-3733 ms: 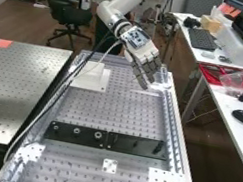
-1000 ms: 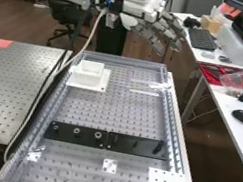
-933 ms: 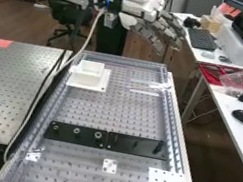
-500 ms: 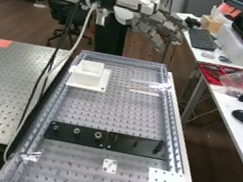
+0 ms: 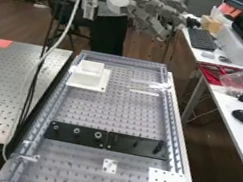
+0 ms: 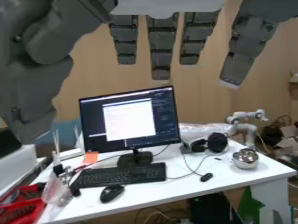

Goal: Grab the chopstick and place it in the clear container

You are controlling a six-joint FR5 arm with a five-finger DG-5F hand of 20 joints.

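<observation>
While hand (image 5: 154, 18) hovers, chopstick (image 5: 140, 88) lies lower, apart.

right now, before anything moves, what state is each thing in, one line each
hand: open, fingers straight, nothing seen in its grip
thin stick: lying at the bench's far end; cannot tell if it is the chopstick
white block: standing on a white plate
black bars: flat, end to end
monitor: on, screen lit
headphones: resting, not worn
</observation>
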